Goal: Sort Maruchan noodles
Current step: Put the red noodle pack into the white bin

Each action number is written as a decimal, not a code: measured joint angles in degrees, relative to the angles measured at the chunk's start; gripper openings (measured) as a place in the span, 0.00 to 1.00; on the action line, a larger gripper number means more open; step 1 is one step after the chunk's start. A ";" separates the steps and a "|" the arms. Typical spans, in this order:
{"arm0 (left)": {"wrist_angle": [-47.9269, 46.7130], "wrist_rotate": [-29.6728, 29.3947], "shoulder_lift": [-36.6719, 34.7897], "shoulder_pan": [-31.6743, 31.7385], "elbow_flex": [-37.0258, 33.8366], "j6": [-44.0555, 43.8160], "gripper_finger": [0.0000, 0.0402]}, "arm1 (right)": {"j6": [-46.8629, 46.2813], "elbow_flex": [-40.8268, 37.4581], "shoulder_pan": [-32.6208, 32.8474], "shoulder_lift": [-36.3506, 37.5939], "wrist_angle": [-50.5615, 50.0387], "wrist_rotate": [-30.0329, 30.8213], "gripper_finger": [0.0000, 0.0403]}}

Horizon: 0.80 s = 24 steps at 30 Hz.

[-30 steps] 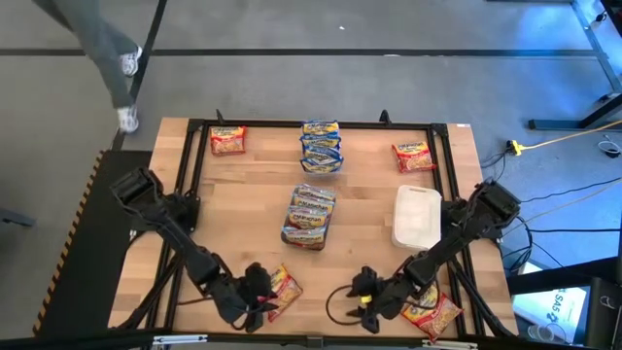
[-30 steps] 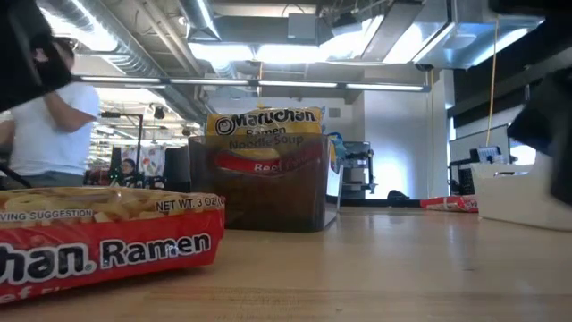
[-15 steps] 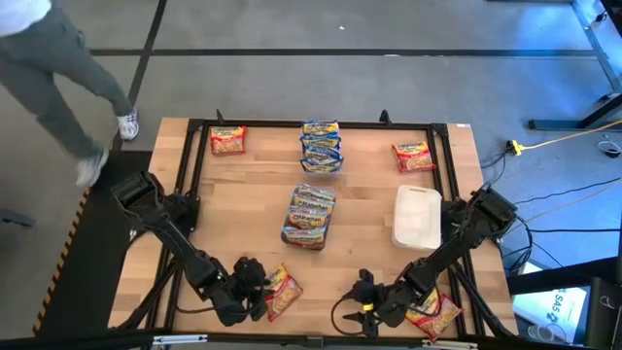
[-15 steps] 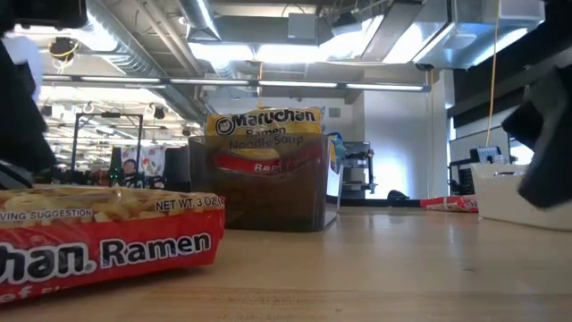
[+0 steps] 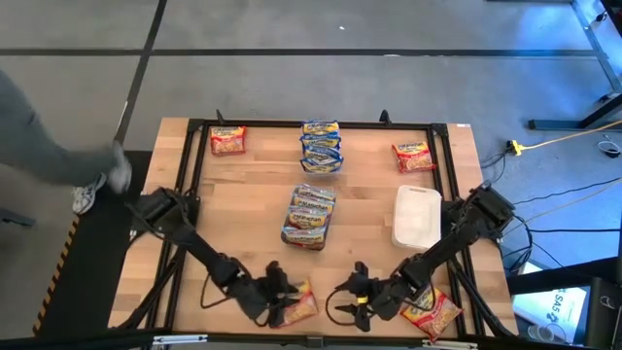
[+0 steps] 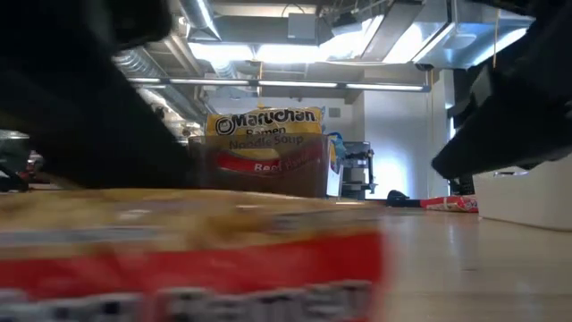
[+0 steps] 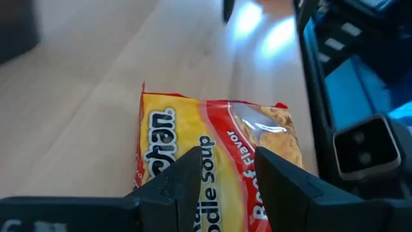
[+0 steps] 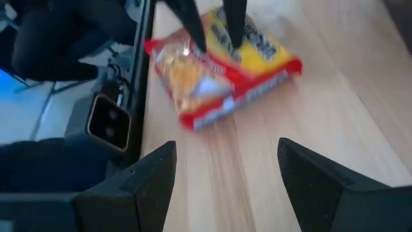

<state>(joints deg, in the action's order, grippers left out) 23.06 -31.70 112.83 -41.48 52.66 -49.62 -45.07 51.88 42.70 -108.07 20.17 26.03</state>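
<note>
Maruchan packet (image 7: pixel 219 154) reading "Beef Flavor", pinched by left gripper (image 7: pixel 222 171), right gripper (image 8: pixel 222 169) open, empty

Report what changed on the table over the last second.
The left gripper slid the red and yellow beef ramen packet along the near edge toward the table's middle, its fingers straddling it. The right gripper, open and empty, barely moved. The stacked yellow packets, corner packets and white tub stayed put.
</note>
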 joint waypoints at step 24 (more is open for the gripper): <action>-26.87 7.32 -4.36 -3.88 6.60 -18.64 0.35 | -26.93 0.00 -7.32 0.02 -2.74 -8.31 0.81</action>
<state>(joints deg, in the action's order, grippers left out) -3.81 -24.38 108.47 -45.36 59.27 -68.26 -72.00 51.88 35.38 -108.05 17.43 17.73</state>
